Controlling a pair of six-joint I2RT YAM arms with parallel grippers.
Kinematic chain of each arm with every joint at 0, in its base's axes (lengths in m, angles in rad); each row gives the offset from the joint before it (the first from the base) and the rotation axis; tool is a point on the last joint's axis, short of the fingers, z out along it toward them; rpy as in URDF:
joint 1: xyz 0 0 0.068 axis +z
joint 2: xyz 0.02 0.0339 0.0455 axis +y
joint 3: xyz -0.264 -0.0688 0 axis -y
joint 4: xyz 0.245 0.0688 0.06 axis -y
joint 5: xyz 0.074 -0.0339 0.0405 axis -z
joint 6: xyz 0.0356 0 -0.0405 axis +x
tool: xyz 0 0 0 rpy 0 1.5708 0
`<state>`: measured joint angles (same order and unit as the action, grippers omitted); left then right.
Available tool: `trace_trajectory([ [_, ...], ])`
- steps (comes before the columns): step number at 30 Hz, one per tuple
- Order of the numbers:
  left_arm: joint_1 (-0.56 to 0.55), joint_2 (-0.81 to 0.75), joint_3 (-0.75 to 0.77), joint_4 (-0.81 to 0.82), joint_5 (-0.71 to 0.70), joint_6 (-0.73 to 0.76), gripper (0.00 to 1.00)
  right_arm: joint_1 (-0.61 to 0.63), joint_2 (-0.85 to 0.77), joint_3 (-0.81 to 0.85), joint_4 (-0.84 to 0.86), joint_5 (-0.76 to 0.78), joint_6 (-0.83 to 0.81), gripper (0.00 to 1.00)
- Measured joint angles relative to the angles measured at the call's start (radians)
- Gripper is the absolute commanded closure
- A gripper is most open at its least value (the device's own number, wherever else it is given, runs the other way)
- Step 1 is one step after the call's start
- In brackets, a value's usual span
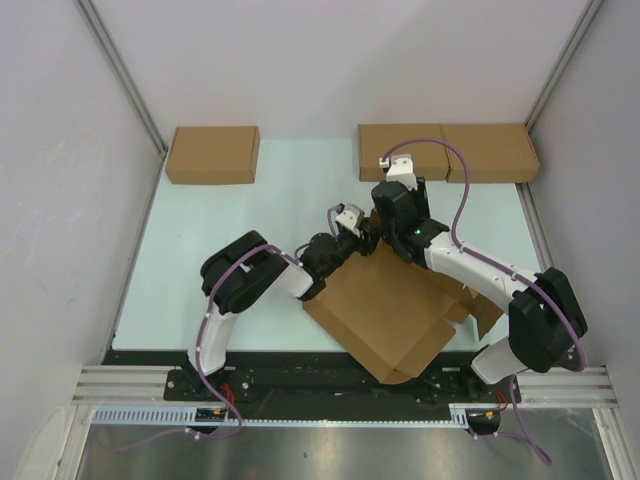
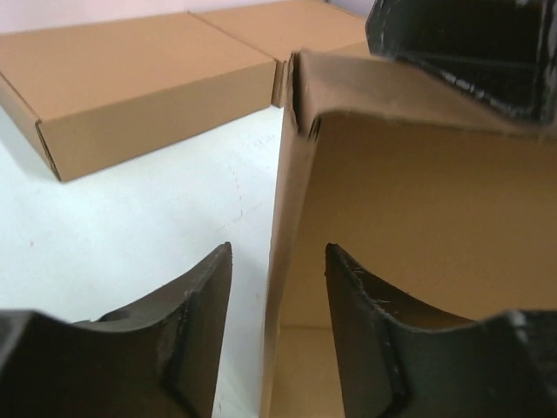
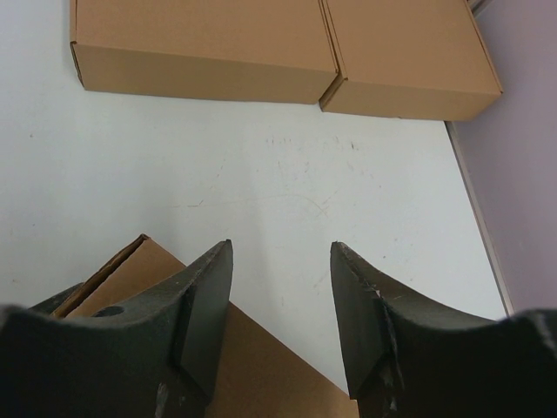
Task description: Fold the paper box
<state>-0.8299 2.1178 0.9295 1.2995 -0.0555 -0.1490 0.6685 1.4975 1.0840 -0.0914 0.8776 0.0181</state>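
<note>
The paper box [image 1: 395, 315] lies partly folded near the front middle of the table, with flaps spread to the right. In the left wrist view one of its walls [image 2: 418, 218] stands upright. My left gripper [image 1: 366, 236] [image 2: 278, 261] is open, its fingers on either side of that wall's edge with a gap on both sides. My right gripper [image 1: 388, 207] [image 3: 281, 252] hovers at the box's far corner, open, with part of the box's brown panel and bare table between its fingers. A corner of the box [image 3: 252, 370] lies under its left finger. The right gripper's dark finger [image 2: 461, 43] shows above the wall.
Three closed brown boxes line the far edge of the table: one at the left [image 1: 212, 154] and two side by side at the right [image 1: 402, 150] [image 1: 490, 152], also seen in the right wrist view [image 3: 204, 43] [image 3: 405, 52]. Grey walls stand on both sides.
</note>
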Motion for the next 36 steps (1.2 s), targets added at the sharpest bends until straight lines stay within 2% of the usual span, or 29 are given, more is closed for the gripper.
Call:
trace_trajectory([
  [5, -0.008, -0.028, -0.047, 0.0, -0.018, -0.027, 0.47, 0.0, 0.0, 0.0, 0.0, 0.0, -0.001, 0.46],
  [12, -0.043, -0.071, 0.023, -0.117, -0.103, -0.091, 0.64, 0.0, -0.003, 0.0, -0.007, -0.001, -0.002, 0.46],
  [17, -0.043, -0.071, 0.097, -0.238, -0.135, -0.141, 0.7, 0.001, -0.005, 0.0, -0.01, -0.008, 0.0, 0.46],
  [20, -0.043, -0.071, 0.108, -0.265, -0.144, -0.155, 0.9, 0.001, -0.005, 0.0, -0.007, -0.014, 0.001, 0.46],
  [23, -0.043, -0.071, 0.108, -0.269, -0.148, -0.144, 0.97, 0.002, -0.005, 0.0, 0.006, -0.028, 0.005, 0.44],
  [31, -0.035, -0.076, 0.105, -0.283, -0.154, -0.129, 1.0, 0.009, -0.032, 0.0, 0.002, -0.053, 0.0, 0.41],
  [36, -0.036, -0.107, 0.103, -0.332, -0.198, -0.029, 1.0, 0.017, -0.056, 0.0, -0.02, -0.068, 0.0, 0.4],
])
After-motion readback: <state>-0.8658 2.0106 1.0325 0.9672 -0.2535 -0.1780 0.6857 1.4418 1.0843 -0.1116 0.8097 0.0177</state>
